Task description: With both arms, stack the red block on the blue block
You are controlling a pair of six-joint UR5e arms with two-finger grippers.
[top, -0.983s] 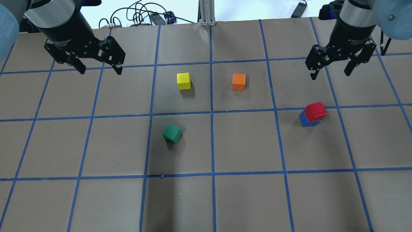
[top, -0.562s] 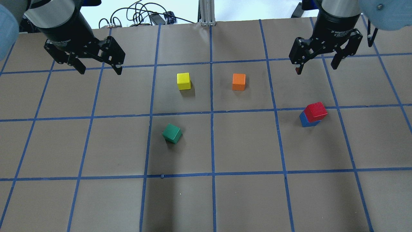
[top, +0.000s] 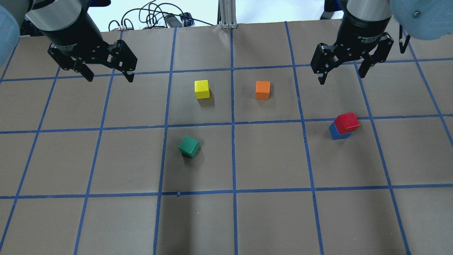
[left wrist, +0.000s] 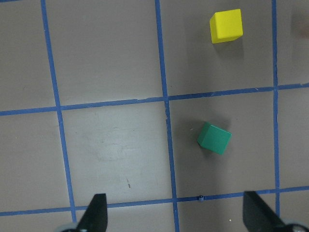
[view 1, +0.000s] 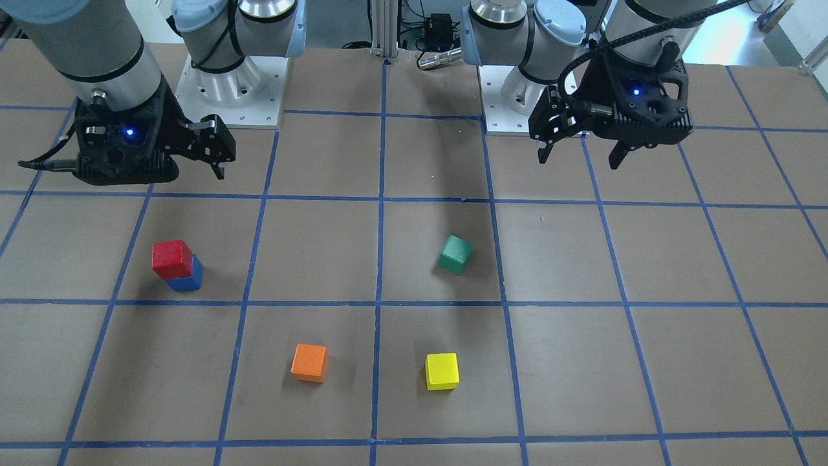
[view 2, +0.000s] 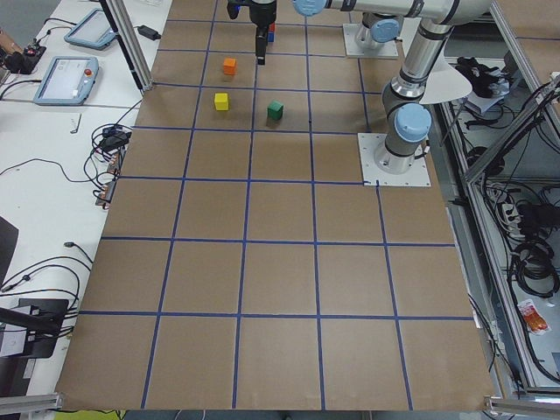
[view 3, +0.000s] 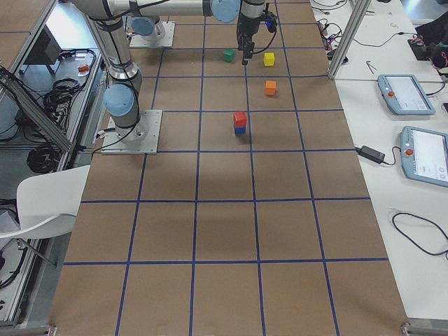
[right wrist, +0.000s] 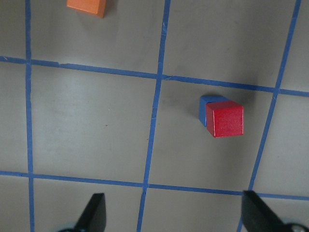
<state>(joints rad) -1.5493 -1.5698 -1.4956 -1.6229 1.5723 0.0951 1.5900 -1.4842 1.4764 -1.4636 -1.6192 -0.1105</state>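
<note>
Red block [top: 347, 122] atop blue block [top: 334, 134], perhaps offset, right fingers [top: 320, 76] spread empty, drifted inward, left fingers [top: 88, 73] spread, unmoved.

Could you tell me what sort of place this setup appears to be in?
Likely a robotics lab: the left arm and right arm bolted to a tape-gridded table, with teach pendants on a side bench.

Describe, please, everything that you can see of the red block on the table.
The red block is a small solid cube with matte, evenly painted faces and crisp edges. It sits upright on top of the blue block, which alone touches it. Part of the blue shows beneath it. The stack stands inside one taped square of the table. The open right gripper hangs well apart from the block, and nothing grips it.
</note>
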